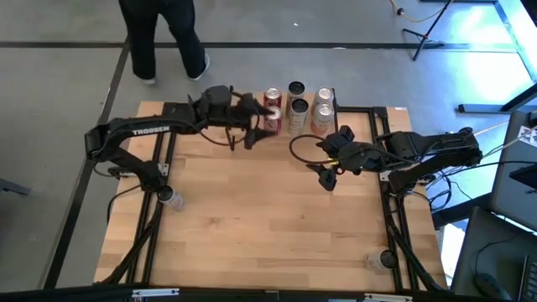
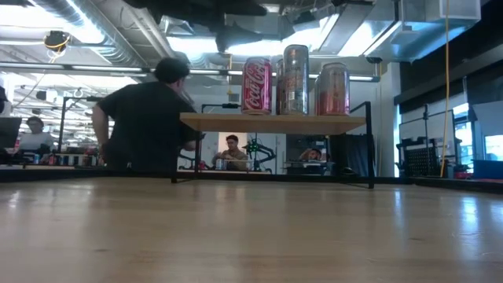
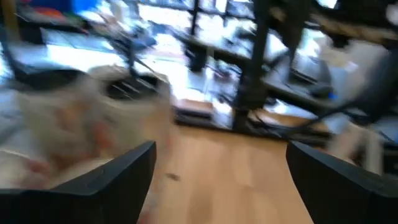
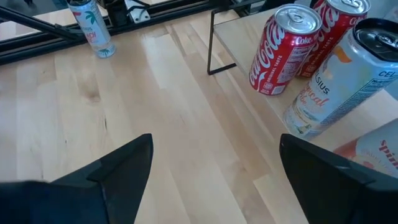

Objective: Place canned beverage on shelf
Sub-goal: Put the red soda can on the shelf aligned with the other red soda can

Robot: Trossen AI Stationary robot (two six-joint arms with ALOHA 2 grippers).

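The shelf (image 2: 275, 122) stands at the table's far middle on thin black legs. On it stand several cans: two red cola cans (image 1: 270, 120) (image 4: 283, 50), dark-topped tall cans (image 1: 297, 107) and pale pink ones (image 1: 321, 116). My left gripper (image 1: 254, 123) hovers open just left of the nearer red can, with nothing between its fingers (image 3: 112, 180). My right gripper (image 1: 327, 174) is open above the bare table, on the near side of the shelf's right part. Its fingers (image 4: 112, 174) are wide apart over wood.
A white can with green print (image 1: 170, 198) (image 4: 93, 28) stands on the table at the left. Another pale can (image 1: 382, 260) is at the near right. A person in dark clothes (image 1: 159, 33) stands beyond the far edge. Bare tabletop lies in the middle and toward the near edge.
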